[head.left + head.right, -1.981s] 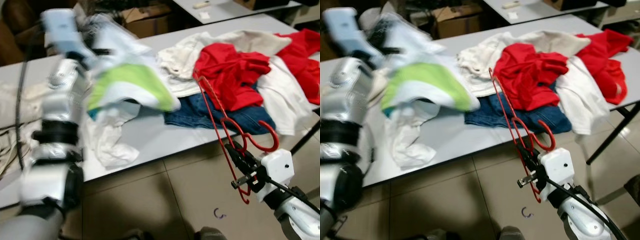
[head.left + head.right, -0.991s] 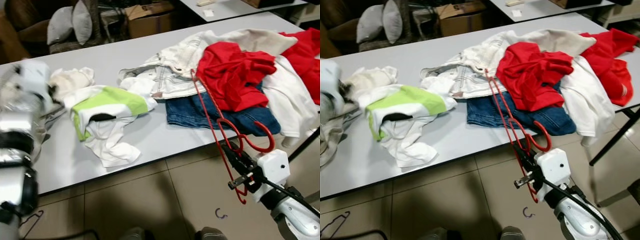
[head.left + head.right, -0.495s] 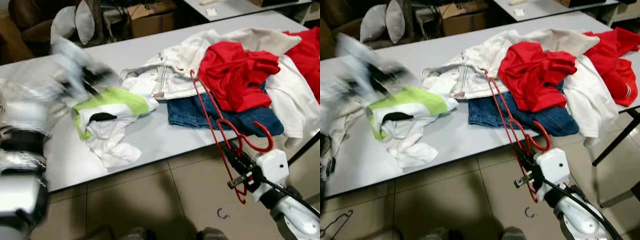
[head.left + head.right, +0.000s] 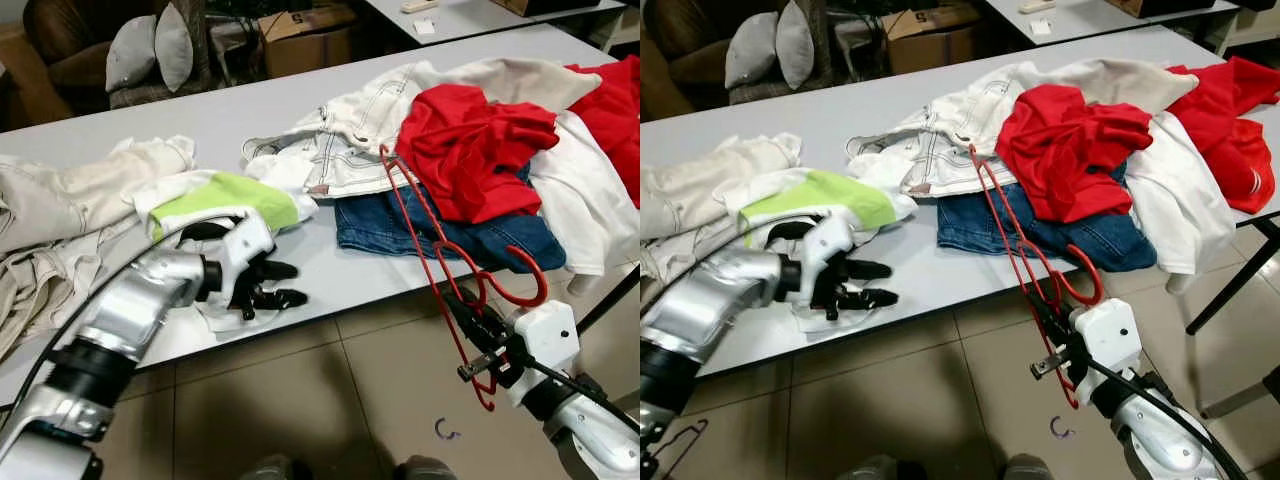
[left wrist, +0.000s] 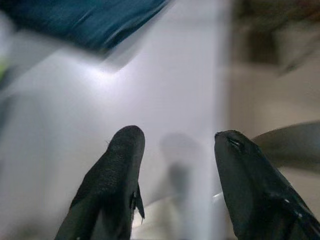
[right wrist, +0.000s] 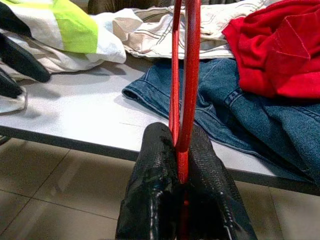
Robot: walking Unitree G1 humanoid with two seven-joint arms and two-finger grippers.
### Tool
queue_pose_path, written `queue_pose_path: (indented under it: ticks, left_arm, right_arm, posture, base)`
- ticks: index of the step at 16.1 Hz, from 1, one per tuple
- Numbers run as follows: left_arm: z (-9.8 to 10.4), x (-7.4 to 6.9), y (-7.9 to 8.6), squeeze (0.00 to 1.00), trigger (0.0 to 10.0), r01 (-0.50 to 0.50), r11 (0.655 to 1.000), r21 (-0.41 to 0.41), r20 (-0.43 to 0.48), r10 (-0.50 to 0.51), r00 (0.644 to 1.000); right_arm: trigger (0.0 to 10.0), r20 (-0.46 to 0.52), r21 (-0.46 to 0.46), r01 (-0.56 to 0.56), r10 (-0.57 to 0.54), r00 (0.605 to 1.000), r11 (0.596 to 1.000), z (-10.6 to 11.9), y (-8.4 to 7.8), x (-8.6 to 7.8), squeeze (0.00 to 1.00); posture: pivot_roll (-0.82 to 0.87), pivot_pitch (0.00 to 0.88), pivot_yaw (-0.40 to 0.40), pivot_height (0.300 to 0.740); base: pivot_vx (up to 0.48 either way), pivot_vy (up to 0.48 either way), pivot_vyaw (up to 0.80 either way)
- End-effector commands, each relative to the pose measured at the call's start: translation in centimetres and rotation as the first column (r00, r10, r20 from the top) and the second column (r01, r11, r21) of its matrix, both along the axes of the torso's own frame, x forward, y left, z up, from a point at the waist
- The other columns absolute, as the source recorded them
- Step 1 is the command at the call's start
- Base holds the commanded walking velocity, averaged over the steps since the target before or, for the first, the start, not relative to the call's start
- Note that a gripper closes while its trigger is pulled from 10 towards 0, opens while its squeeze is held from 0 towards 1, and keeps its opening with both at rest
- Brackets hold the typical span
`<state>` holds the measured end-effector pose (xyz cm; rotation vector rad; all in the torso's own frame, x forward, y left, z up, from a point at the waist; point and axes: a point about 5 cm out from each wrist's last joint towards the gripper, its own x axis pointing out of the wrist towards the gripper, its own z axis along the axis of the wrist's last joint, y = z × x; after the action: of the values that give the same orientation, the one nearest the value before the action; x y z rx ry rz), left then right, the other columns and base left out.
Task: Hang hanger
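Observation:
A red wire hanger (image 4: 420,215) stands tilted in front of the table's front edge, its hook (image 4: 520,285) low on the right. My right gripper (image 4: 458,305) is shut on the hanger's lower wire; in the right wrist view the fingers (image 6: 155,165) pinch the red wire (image 6: 182,75). My left gripper (image 4: 285,284) is open, lying over the white lower part of a green and white shirt (image 4: 235,195) at the table's front edge. In the left wrist view the two fingertips (image 5: 127,145) stand apart above the grey tabletop (image 5: 160,100).
On the grey table (image 4: 330,275) lie a red shirt (image 4: 470,140), blue jeans (image 4: 440,230), a white jacket (image 4: 350,140) and beige clothes (image 4: 60,200). A cardboard box (image 4: 300,35) and cushions (image 4: 150,50) stand behind. A small hook (image 4: 443,430) lies on the tiled floor.
The green and white shirt, in the air two seconds ago, now lies on the table. My left arm has swung down and forward over it, open. The right gripper keeps the hanger in place.

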<state>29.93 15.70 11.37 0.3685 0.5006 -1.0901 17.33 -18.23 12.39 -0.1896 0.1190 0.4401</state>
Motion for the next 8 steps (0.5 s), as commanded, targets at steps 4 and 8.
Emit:
queue_pose_path:
  ticks: [4, 8]
  left_arm:
    - [-0.4, 1.8, -0.1, 0.0, 10.0, -0.215, 0.968, 0.128, 0.239, 0.181, 0.954]
    - [0.0, 3.1, -0.4, 0.0, 10.0, -0.311, 0.935, 0.174, 0.463, 0.201, 0.863]
  right_arm:
    - [10.0, 0.011, 0.003, -0.004, 0.004, 1.0, 1.0, 0.3, 0.0, 0.0, 0.0]
    - [10.0, 0.01, -0.001, -0.001, 0.001, 1.0, 1.0, 0.3, 0.1, 0.0, 0.0]
  posture:
    - [-0.16, 0.0, 0.121, 0.74]
    - [-0.17, 0.0, 0.125, 0.74]
  base:
    - [0.0, 0.0, 0.0]
    - [0.0, 0.0, 0.0]
